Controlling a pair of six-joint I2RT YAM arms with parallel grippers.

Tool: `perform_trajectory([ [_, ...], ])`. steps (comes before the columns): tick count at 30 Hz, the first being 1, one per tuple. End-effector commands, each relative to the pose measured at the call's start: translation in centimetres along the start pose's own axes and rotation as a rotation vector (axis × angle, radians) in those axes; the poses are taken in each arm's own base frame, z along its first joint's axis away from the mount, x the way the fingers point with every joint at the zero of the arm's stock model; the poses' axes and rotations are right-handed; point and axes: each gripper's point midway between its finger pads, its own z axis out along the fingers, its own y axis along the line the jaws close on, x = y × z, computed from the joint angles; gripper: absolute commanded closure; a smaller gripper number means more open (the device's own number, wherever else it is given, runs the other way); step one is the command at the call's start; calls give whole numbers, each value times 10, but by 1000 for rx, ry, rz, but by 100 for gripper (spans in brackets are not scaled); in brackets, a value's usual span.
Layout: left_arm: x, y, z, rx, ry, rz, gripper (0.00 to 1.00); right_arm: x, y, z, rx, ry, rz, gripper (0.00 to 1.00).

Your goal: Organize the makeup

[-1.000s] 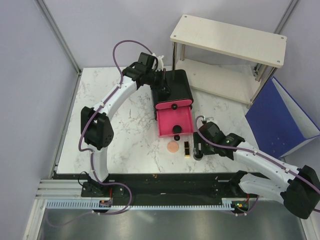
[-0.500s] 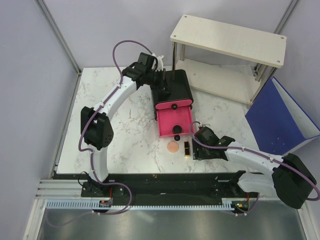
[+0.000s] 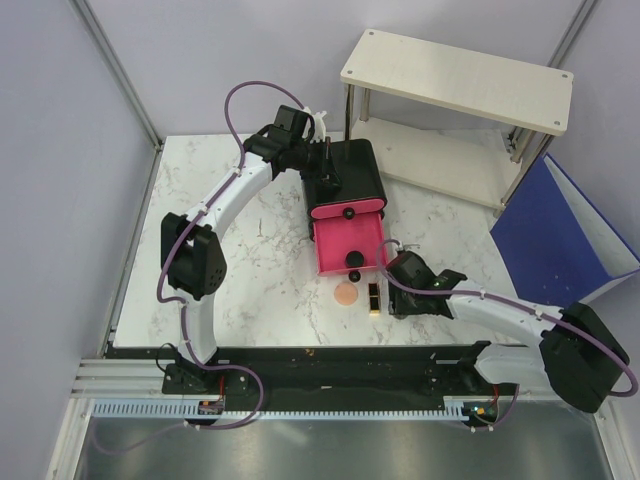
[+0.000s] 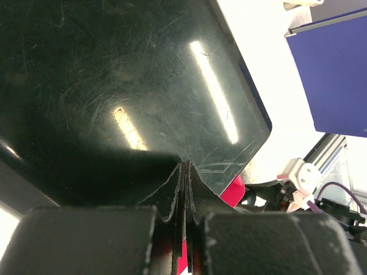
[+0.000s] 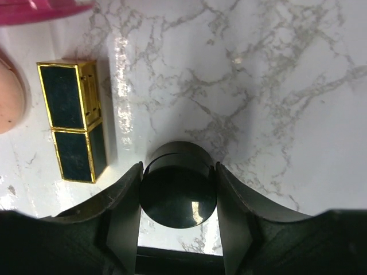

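black and glossy, that's the small round jar (image 5: 178,195) sitting between the fingers (image 5: 123,212) of the right gripper (image 5: 178,172) in the right wrist view. it stands upright on the white marble table (image 5: 275,86). both fingers lie right against its sides with no gap i can see, so the jaws are partway in and clamped on the jar. just to its left a black-gold lipstick (image 5: 73,129) lies flat on the marble, apart from the jar. past that, the edge of the round peach disc (image 5: 7,94) pokes into frame. a sliver of the pink drawer (image 5: 40,6) shows along the top.

from the overhead camera the disc and lipstick are side by side just in front of the open drawer, with the right gripper low over the table right beside the lipstick. the drawer is pulled out of a black box (image 3: 352,170) near the middle of the table. two small black round bits (image 3: 353,260) show at the drawer's front, one just inside the front wall and one right at it (which is a knob and which is a jar, can't tell from up there).

the left gripper (image 4: 184,172) is over the black box, tips down at its shiny scratched top, jaws pinched fully together with nothing between them. a pale two-level shelf (image 3: 455,75) and a blue box (image 3: 565,235) stand off to the back right.
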Motion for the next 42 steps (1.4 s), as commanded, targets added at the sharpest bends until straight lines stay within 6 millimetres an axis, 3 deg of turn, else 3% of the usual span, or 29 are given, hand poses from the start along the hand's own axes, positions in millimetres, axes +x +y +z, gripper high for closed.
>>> perform_trajectory([
  [1, 85, 62, 18, -208, 285, -110, 98, -27, -5, -23, 45, -95, 31, 100],
  [8, 84, 62, 17, -210, 280, -105, 98, -82, -14, -59, 172, -241, -4, 100],
  [11, 86, 62, 17, -210, 284, -108, 98, -111, -5, -71, 175, -305, -33, 100],
  [15, 85, 63, 16, -212, 282, -105, 98, -148, 26, -81, 97, -371, -58, 100],
  [24, 86, 63, 19, -208, 289, -110, 98, -182, 75, -66, -9, -390, -95, 100],
  [32, 86, 64, 19, -209, 289, -104, 98, -203, 95, -43, -13, -414, -101, 100],
  [35, 83, 64, 18, -215, 286, -102, 98, -209, 104, -32, -18, -404, -114, 100],
  [42, 78, 64, 14, -218, 283, -98, 98, -200, 113, -1, -13, -337, -146, 94],
])
